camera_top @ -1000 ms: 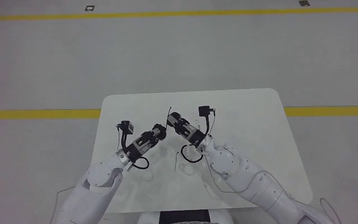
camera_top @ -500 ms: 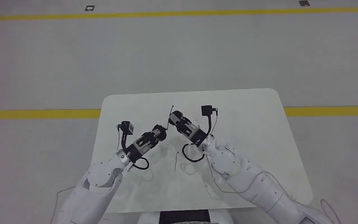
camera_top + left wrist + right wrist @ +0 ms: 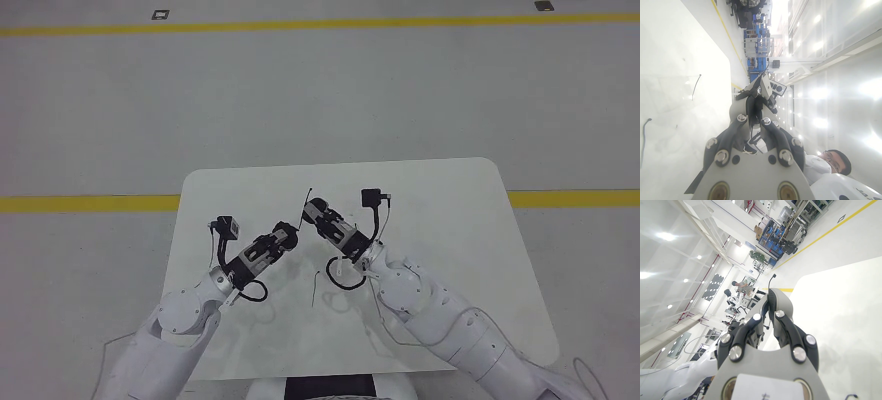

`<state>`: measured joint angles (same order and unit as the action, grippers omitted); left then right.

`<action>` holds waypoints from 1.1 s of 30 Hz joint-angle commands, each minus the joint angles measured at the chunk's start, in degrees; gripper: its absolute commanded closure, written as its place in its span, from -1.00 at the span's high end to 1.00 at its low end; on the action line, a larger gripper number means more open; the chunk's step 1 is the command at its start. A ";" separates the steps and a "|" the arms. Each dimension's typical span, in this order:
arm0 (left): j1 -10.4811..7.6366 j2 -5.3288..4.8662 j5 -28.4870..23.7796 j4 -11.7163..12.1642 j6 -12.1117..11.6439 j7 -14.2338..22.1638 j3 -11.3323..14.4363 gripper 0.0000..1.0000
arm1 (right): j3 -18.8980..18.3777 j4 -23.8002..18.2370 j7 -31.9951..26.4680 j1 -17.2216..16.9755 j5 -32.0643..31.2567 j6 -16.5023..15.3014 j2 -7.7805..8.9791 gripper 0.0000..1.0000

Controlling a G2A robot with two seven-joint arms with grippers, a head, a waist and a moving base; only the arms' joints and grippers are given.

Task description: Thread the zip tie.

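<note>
One black zip tie (image 3: 770, 283) pinched tight in right tool (image 3: 769, 294), over table (image 3: 450, 200) middle. Head pokes past fingertips toward far edge; tail curls back between fingers. Left tool (image 3: 752, 95) sits just beside it, nearly tip to tip, fingers drawn together; I cannot tell whether they grip anything. I see second zip tie (image 3: 316, 285) lying loose on table, toward near edge from both tools, touching neither.

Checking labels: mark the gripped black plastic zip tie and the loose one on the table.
Gripped black plastic zip tie (image 3: 774, 275), right wrist view, head.
Loose black zip tie (image 3: 696, 86), left wrist view, mid-strap.
</note>
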<state>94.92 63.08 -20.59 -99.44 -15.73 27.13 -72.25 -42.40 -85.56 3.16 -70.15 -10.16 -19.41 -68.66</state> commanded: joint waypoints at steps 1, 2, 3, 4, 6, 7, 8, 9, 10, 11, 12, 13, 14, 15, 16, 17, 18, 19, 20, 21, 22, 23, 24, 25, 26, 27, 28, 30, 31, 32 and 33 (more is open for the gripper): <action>0.34 -0.01 0.74 -0.02 -1.40 -0.30 0.05 -1.00 | -0.66 -0.46 0.55 -0.64 -0.48 -0.07 -0.04 -1.00; 0.50 -0.02 0.94 -0.02 -1.85 -0.40 0.06 -1.00 | -0.91 -0.63 0.74 -0.90 -0.82 -0.07 -0.04 -1.00; 0.65 -0.04 1.20 -0.07 -2.38 -0.48 0.04 -1.00 | -1.24 -0.98 1.10 -1.24 -1.05 -0.07 -0.07 -1.00; 0.78 -0.05 1.27 -0.09 -2.70 -0.55 0.02 -1.00 | -1.51 -1.19 1.42 -1.52 -1.15 -0.07 -0.08 -1.00; 1.00 -0.08 1.29 -0.17 -3.35 -0.45 0.01 -1.00 | -2.07 -1.74 2.05 -2.05 -1.48 -0.07 -0.12 -1.00; 1.07 -0.09 1.38 -0.19 -3.74 -0.31 0.01 -1.00 | -2.24 -2.01 2.30 -2.28 -1.58 -0.07 -0.15 -1.00; 1.12 -0.11 1.48 -0.27 -3.75 -0.11 0.01 -1.00 | -2.39 -2.16 2.33 -2.48 -1.66 -0.07 -0.16 -1.00; 1.16 -0.12 1.54 -0.33 -3.75 0.03 -0.01 -1.00 | -2.52 -2.30 2.32 -2.64 -1.68 -0.07 -0.18 -1.00; 1.16 -0.13 1.70 -0.50 -3.75 0.20 -0.04 -1.00 | -2.69 -2.46 2.27 -2.79 -1.74 -0.07 -0.22 -1.00; 1.19 -0.12 1.78 -0.60 -3.75 0.39 -0.03 -1.00 | -2.79 -2.53 2.21 -2.89 -1.81 -0.07 -0.24 -1.00; 1.23 -0.11 1.77 -0.64 -3.75 0.46 -0.06 -1.00 | -2.89 -2.60 2.14 -2.96 -1.90 -0.07 -0.27 -1.00; 1.23 -0.09 1.79 -0.74 -3.75 0.52 -0.11 -1.00 | -2.99 -2.73 2.09 -3.06 -1.98 -0.07 -0.31 -1.00; 1.22 -0.07 1.97 -0.87 -3.75 0.61 -0.13 -1.00 | -3.10 -2.82 2.17 -3.14 -2.04 -0.07 -0.33 -1.00; 1.21 -0.05 2.19 -1.03 -3.75 0.72 -0.15 -1.00 | -3.18 -2.89 2.26 -3.23 -2.16 -0.07 -0.36 -1.00; 1.24 -0.02 2.29 -1.13 -3.75 0.76 -0.16 -1.00 | -3.25 -2.97 2.30 -3.30 -2.28 -0.07 -0.38 -1.00; 1.27 0.03 2.42 -1.33 -3.75 0.74 -0.23 -1.00 | -3.34 -3.02 2.35 -3.36 -2.56 -0.07 -0.41 -1.00; 1.28 0.08 2.62 -1.50 -3.75 0.73 -0.29 -1.00 | -3.41 -3.03 2.36 -3.38 -2.90 -0.07 -0.42 -1.00; 1.29 0.13 2.81 -1.65 -3.75 0.64 -0.37 -1.00 | -3.46 -3.05 2.41 -3.43 -3.10 -0.07 -0.44 -1.00; 1.31 0.19 3.38 -1.83 -3.75 0.43 -0.54 -1.00 | -3.55 -3.23 2.52 -3.52 -3.20 -0.07 -0.46 -1.00; 1.32 0.24 4.13 -2.07 -3.75 0.15 -0.64 -1.00 | -3.67 -3.35 2.69 -3.59 -3.41 -0.07 -0.47 -1.00; 1.40 0.31 4.79 -2.26 -3.75 -0.21 -0.67 -1.00 | -3.79 -3.51 2.95 -3.70 -3.62 -0.07 -0.47 -1.00; 1.43 0.40 5.94 -2.50 -3.75 -0.67 -0.74 -1.00 | -3.98 -3.74 3.34 -3.92 -3.78 -0.07 -0.45 -1.00; 1.43 0.47 7.13 -2.67 -3.75 -1.20 -0.82 -1.00 | -4.16 -3.91 3.55 -4.10 -3.88 -0.07 -0.43 -1.00; 1.50 0.54 8.39 -2.78 -3.75 -1.85 -0.85 -1.00 | -4.36 -4.08 3.81 -4.30 -3.98 -0.07 -0.39 -1.00; 1.59 0.63 9.20 -2.90 -3.75 -2.24 -0.73 -1.00 | -4.54 -4.30 4.01 -4.55 -3.96 -0.07 -0.35 -1.00; 1.65 0.76 9.56 -3.02 -3.75 -2.56 -0.62 -1.00 | -4.76 -4.73 4.28 -4.90 -3.60 -0.07 -0.30 -1.00; 1.57 0.83 10.20 -3.06 -3.75 -2.85 -0.73 -1.00 | -4.95 -4.94 4.26 -5.11 -3.45 -0.07 -0.23 -1.00; 1.50 1.02 11.52 -3.23 -3.75 -3.37 -0.73 -1.00 | -5.39 -5.50 4.48 -5.56 -3.15 -0.07 -0.07 -1.00; 1.40 1.10 12.05 -3.33 -3.75 -3.46 -0.74 -1.00 | -5.59 -5.68 4.62 -5.77 -2.73 -0.07 0.00 -1.00; 1.23 1.19 12.72 -3.45 -3.75 -3.68 -0.82 -1.00 | -5.79 -5.91 4.70 -5.92 -2.27 -0.07 0.06 -1.00; 1.16 1.28 13.16 -3.43 -3.75 -3.88 -0.81 -1.00 | -5.96 -6.17 4.72 -6.04 -1.79 -0.07 0.12 -1.00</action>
<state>96.19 64.27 -8.02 -102.85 -19.48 23.47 -73.04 -48.17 -91.49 7.85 -76.07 -12.49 -19.48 -68.60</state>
